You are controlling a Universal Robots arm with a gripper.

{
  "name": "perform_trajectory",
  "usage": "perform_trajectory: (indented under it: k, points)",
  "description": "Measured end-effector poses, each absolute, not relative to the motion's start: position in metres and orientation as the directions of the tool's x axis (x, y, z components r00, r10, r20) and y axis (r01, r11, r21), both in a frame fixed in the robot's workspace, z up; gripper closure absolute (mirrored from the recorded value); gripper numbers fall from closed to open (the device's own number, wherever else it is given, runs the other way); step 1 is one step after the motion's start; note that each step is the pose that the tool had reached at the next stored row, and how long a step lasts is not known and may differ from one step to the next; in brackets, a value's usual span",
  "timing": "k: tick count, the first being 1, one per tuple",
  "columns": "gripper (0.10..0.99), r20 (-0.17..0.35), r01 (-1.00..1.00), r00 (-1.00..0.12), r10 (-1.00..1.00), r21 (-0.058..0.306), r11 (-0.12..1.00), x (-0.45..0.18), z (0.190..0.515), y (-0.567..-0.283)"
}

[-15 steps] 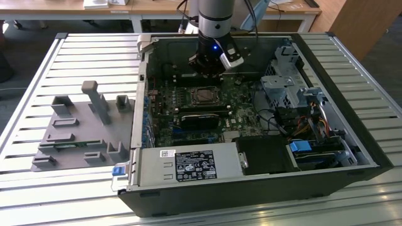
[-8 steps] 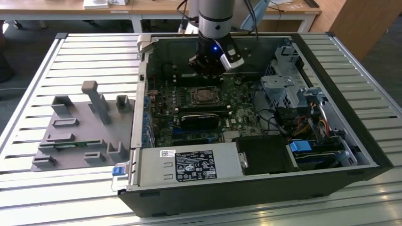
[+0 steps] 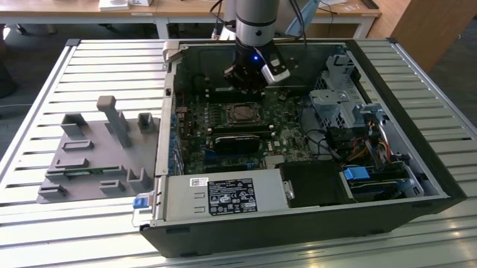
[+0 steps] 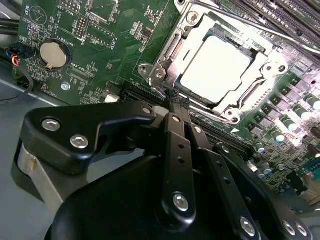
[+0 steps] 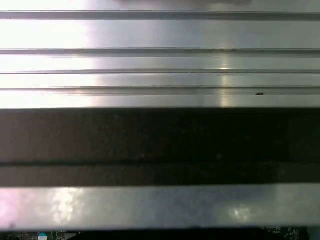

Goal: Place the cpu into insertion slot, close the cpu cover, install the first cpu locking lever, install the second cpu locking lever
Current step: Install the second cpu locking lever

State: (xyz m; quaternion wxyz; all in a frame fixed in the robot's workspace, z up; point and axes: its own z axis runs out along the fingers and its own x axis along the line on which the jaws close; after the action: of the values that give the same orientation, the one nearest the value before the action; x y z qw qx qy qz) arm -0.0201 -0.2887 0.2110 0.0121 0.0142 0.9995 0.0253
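The open computer case [image 3: 417, 167] lies on its side on the slatted metal table [image 3: 89, 61], and I hang inside it over the green motherboard [image 4: 100, 55]. On the exterior view's left, a grey fixture plate [image 3: 97, 156] sits well apart from my work.

My claw [image 3: 246, 84] hovers just beside the insertion slot [image 3: 244, 113], at its far edge. In the second wrist view my fingers [image 4: 177, 150] look pressed together with nothing between them, tips near a silvery lever [image 4: 159, 75] at the socket's corner.

The cpu [image 4: 215, 70] already lies in the slot, pale top showing through the cut-out of the cpu cover [image 4: 260, 75], which appears lowered over it. So I judge the placing and the cover done, and the locking levers the step in hand. That calls for a fine, steady push on a thin lever without scraping the board around it.
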Motion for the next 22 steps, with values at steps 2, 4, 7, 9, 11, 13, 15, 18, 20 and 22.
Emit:
perform_trajectory:
  k: [2,4,7,9,11,13,15,18,20,22]
  points:
    - [0.98,-0.023,0.028,-0.999,0.029,0.051,0.998,-0.02,0.211,-0.29]
    - [0.98,-0.024,0.028,-0.999,0.029,0.051,0.998,-0.02,0.211,-0.29]
    - [0.98,-0.024,0.028,-0.999,0.029,0.051,0.998,-0.02,0.211,-0.292]
    - [0.98,-0.024,0.028,-0.999,0.029,0.051,0.998,-0.02,0.211,-0.293]
    - [0.98,-0.024,0.028,-0.999,0.029,0.051,0.998,-0.02,0.211,-0.294]
    - [0.98,-0.024,0.028,-0.999,0.029,0.051,0.998,-0.02,0.211,-0.295]
    - [0.98,-0.024,0.028,-0.999,0.029,0.051,0.998,-0.02,0.211,-0.296]
    - [0.98,-0.023,0.028,-0.999,0.029,0.051,0.998,-0.02,0.211,-0.298]
    - [0.98,-0.024,0.028,-0.999,0.029,0.051,0.998,-0.02,0.211,-0.299]
    - [0.98,-0.024,0.028,-0.999,0.029,0.051,0.998,-0.02,0.211,-0.299]
